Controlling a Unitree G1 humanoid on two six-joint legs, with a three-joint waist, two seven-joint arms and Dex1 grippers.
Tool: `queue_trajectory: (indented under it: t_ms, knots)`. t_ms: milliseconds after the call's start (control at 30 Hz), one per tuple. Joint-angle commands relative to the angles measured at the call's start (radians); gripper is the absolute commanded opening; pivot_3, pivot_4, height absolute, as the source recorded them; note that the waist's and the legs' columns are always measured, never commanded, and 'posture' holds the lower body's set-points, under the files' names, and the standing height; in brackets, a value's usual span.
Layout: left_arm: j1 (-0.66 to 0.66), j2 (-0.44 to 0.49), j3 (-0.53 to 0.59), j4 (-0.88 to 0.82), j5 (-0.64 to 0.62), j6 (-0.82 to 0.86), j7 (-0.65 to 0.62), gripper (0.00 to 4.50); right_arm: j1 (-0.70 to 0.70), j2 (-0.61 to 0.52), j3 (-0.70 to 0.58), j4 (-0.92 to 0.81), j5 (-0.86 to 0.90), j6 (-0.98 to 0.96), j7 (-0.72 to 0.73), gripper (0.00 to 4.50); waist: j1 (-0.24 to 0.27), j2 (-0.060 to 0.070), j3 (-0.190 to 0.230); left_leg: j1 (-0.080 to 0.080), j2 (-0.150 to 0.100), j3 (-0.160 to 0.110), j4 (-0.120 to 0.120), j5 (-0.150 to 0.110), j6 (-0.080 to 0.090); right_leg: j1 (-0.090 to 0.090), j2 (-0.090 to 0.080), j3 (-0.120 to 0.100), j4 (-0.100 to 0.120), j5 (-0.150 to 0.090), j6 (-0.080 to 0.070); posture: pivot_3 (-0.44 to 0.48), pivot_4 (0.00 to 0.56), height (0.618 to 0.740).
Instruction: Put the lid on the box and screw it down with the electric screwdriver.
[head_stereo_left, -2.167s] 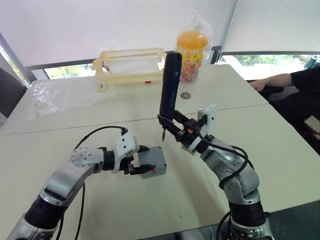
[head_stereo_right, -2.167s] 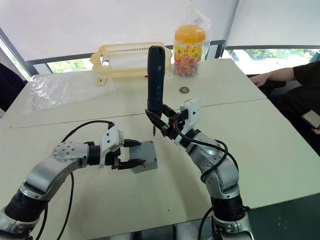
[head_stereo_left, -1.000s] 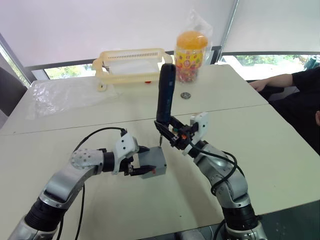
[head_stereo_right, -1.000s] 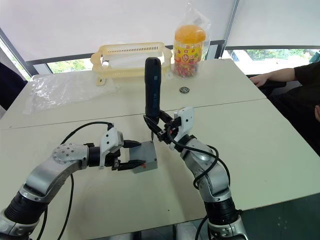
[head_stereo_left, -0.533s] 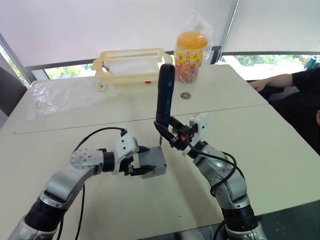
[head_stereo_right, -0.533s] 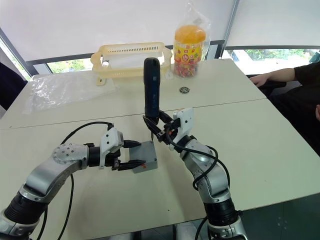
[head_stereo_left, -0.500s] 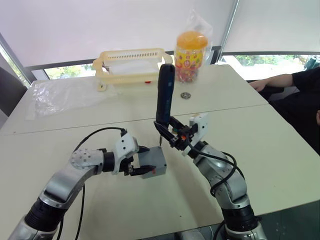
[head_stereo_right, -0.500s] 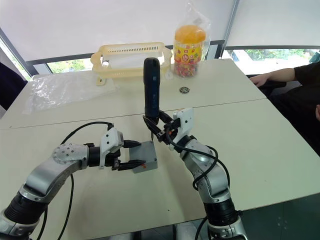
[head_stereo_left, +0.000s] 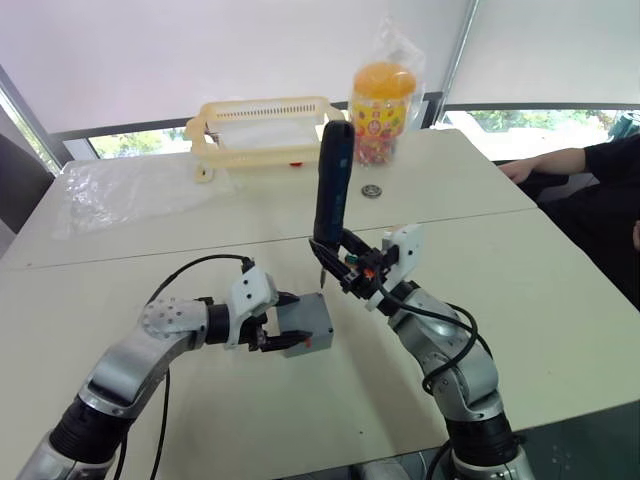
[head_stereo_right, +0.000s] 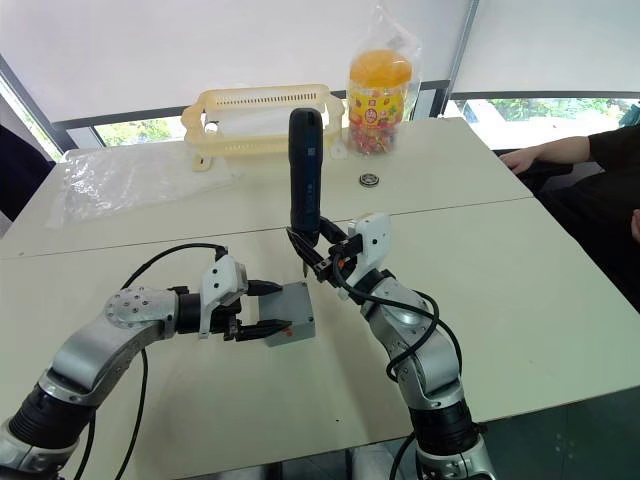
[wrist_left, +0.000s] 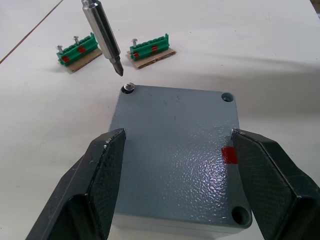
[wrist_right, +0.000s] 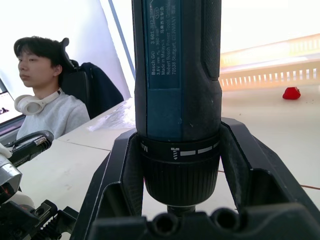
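while clamped by the left end effector (wrist_left: 175, 200), lidded box (wrist_left: 175, 165) with one corner screw (wrist_left: 129, 87)

lid (wrist_left: 175, 160): you've got grey plastic here, fine pebbly texture, kinda satin
electric screwdriver (wrist_right: 175, 95): dark matt plastic body, shiny metal bit
left gripper fingers (wrist_left: 102, 185): black, cross-hatched grip pads
terminal blocks (wrist_left: 152, 47): glossy green plastic on brown card
table (wrist_left: 280, 75): smooth matt off-white
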Motion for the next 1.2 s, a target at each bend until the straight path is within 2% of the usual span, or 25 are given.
queue_trajectory:
  t_ms: [33,1200]
  knots:
    - [0.013,0.003,-0.011,-0.004,0.012,0.015,0.000,3.41,-0.007,0.012,0.002,-0.075,0.021,-0.014,-0.001,1.75,0.000,0.000,0.000,0.000,0.000,0.000,0.000,0.000,0.000,0.000,0.000,0.000,0.000,0.000,0.000,0.000,0.150,0.740]
    - [0.022,0.006,-0.009,-0.008,0.014,0.019,0.007,3.41,0.014,0.019,0.021,-0.077,0.022,-0.016,-0.013,1.75,0.000,0.000,0.000,0.000,0.000,0.000,0.000,0.000,0.000,0.000,0.000,0.000,0.000,0.000,0.000,0.000,0.150,0.740]
